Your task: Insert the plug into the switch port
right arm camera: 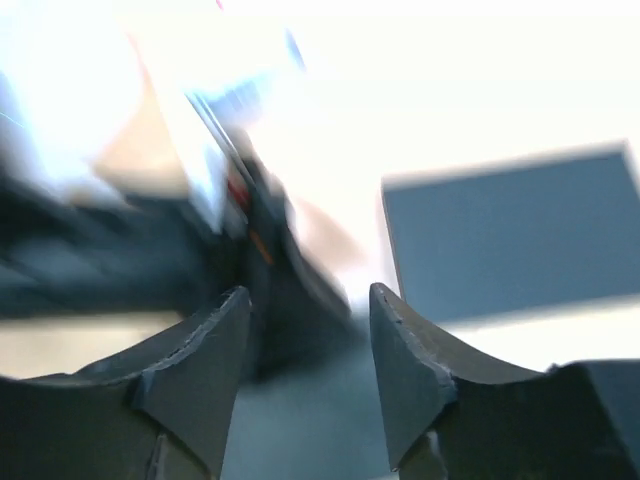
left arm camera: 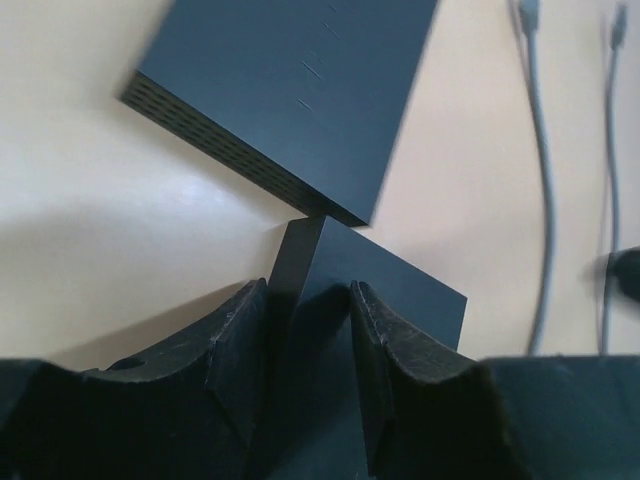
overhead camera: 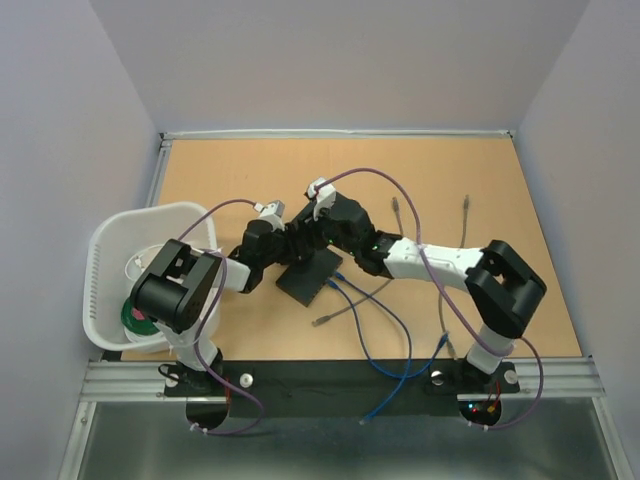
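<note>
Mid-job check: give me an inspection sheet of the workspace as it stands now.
Surface: light wooden tabletop.
Job's things: black switch at centre, under both wrists; two blue cables, each with one end at the switch, insertion cannot be told.
Clutter: white basket at the left edge, green item inside.
Grippers: left gripper straddles a small black block, grip unclear; right gripper open, view blurred.
Cables: grey cables loose on the right side.
Surroundings: plain walls; nothing else seen.

We see a tan wooden table bearing a white basket at left, a black switch mid-table, two blue cables and grey cables.
</note>
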Robot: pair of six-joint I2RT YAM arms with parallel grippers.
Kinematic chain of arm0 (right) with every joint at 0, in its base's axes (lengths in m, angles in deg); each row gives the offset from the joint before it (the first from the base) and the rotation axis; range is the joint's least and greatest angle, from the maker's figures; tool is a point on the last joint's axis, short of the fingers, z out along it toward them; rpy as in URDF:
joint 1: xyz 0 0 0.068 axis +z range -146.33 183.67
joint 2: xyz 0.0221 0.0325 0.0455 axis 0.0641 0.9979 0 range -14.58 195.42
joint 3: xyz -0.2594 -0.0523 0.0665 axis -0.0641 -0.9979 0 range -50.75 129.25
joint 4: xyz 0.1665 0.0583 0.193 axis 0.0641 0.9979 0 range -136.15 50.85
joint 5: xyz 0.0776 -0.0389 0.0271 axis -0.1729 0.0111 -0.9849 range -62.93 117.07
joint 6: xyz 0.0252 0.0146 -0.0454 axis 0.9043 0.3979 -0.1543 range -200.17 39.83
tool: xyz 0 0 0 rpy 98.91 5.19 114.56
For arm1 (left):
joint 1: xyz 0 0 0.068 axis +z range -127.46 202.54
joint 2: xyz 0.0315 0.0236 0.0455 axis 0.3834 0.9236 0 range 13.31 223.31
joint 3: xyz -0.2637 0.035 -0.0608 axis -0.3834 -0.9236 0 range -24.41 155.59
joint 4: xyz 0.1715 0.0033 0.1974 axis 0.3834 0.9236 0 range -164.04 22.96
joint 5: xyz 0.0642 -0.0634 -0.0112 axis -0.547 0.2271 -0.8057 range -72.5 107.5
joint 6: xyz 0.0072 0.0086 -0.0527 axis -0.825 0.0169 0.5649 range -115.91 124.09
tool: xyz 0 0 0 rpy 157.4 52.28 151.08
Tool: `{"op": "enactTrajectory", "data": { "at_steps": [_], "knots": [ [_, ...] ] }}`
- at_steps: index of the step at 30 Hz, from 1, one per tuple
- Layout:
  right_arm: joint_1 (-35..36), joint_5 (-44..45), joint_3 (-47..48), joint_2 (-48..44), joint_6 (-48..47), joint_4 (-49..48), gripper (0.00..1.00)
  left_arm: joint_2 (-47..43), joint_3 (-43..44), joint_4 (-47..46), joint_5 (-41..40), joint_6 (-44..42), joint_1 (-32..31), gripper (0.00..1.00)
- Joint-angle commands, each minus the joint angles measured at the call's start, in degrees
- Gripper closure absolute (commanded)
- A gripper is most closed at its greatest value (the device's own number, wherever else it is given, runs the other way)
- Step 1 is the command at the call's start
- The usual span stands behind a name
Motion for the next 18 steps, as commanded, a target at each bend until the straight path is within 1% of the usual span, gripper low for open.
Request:
{"op": "enactTrajectory", "data": {
  "at_steps": [1,4,5,7,9,10,14,18],
  "knots": [
    [0.8,1.8,-1.0,-7.0,-1.6,-11.7,0.42,3.1,-2.7,11.1,9.5,1.0,-2.5,0.64],
    [0.8,1.5,-1.7,-11.2,-3.0,-7.8,0.38,3.4,-2.6,11.1,9.7,1.0,-2.2,0.64],
    [0.8,0.9,-1.7,-12.4,-3.2,-6.4,0.32,3.5,-2.6,11.1,9.7,1.0,-2.0,0.64],
    [0.8,-0.6,-1.8,-15.7,-3.4,-1.8,0.30,3.6,-2.5,11.1,9.7,1.0,-1.8,0.64],
    [0.8,-1.7,-2.5,-18.5,-3.1,2.0,0.29,3.7,-2.5,11.1,9.7,1.0,-1.7,0.64],
    [0.7,-4.2,-4.1,-21.5,-3.0,3.1,0.29,3.7,-2.5,11.1,9.8,1.0,-1.7,0.64],
    [0.9,-12.9,-6.6,-26.0,-2.9,10.7,0.29,3.8,-2.4,11.0,9.9,1.1,-1.6,0.64],
    [3.7,-14.3,-8.3,-26.5,-3.1,18.7,0.29,4.3,-2.2,10.9,10.2,1.0,-1.5,0.64]
  ]
}}
